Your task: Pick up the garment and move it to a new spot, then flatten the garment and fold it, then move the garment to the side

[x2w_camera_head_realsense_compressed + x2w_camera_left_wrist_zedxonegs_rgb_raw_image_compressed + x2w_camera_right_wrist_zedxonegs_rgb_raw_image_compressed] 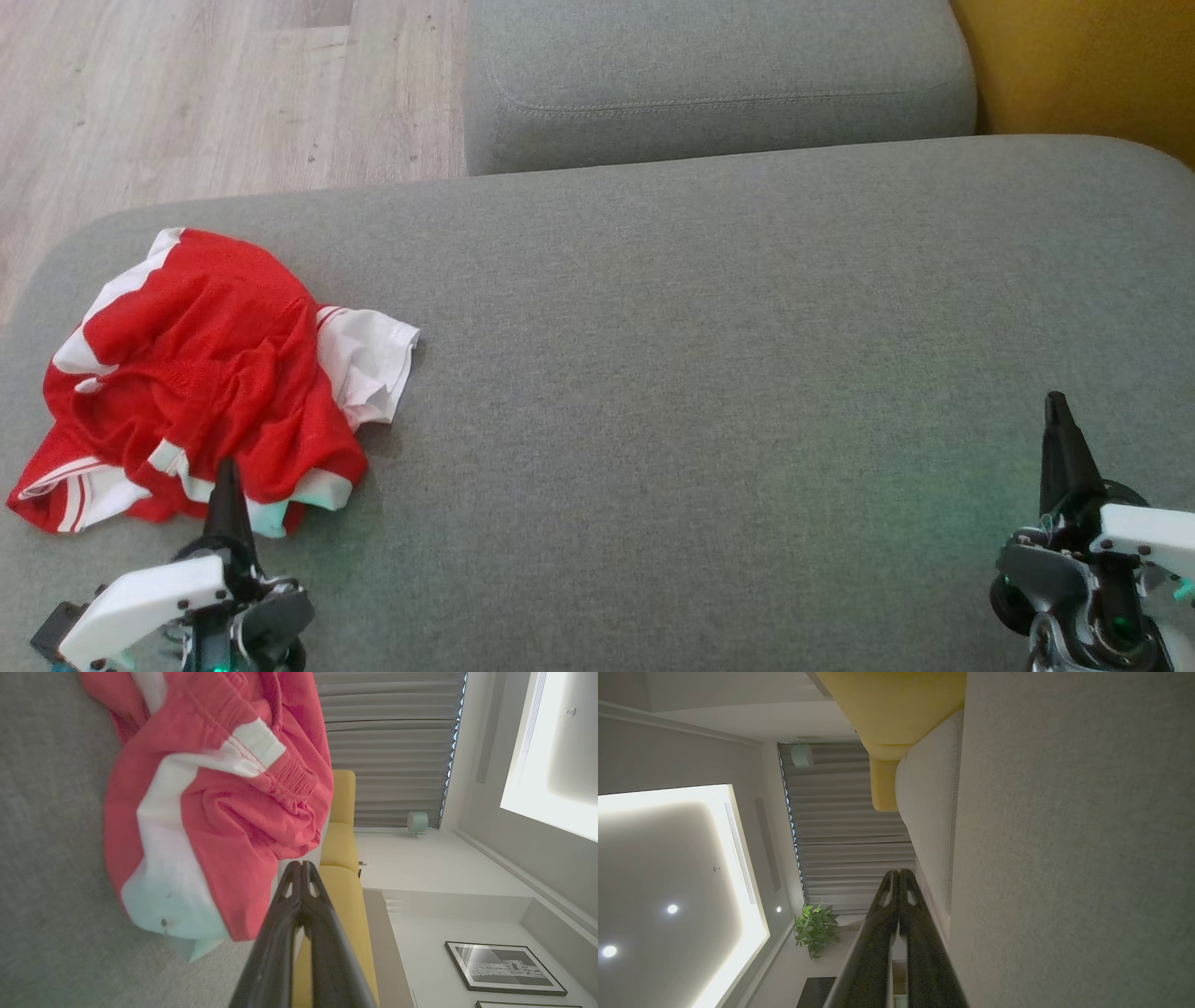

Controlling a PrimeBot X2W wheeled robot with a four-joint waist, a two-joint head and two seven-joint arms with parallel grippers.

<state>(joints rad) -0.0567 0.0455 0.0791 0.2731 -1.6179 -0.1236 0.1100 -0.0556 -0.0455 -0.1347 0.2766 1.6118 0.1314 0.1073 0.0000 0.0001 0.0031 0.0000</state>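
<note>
A crumpled red garment (201,373) with white trim lies in a heap at the left end of the grey cushion (709,373). My left gripper (225,469) is shut and empty, its tips over the heap's near edge. The left wrist view shows the garment (210,802) close in front of the shut left gripper (301,864), whose fingers (322,952) are pressed together. At the lower right my right gripper (1057,403) is shut and empty above bare cushion, far from the garment. Its closed tips (898,872) show in the right wrist view beside the cushion (1073,858).
A second grey cushion (719,84) sits behind the first. Wooden floor (187,103) lies beyond the cushion's far left edge. A yellow seat (1092,65) stands at the back right. Bare grey fabric stretches from the garment to the right gripper.
</note>
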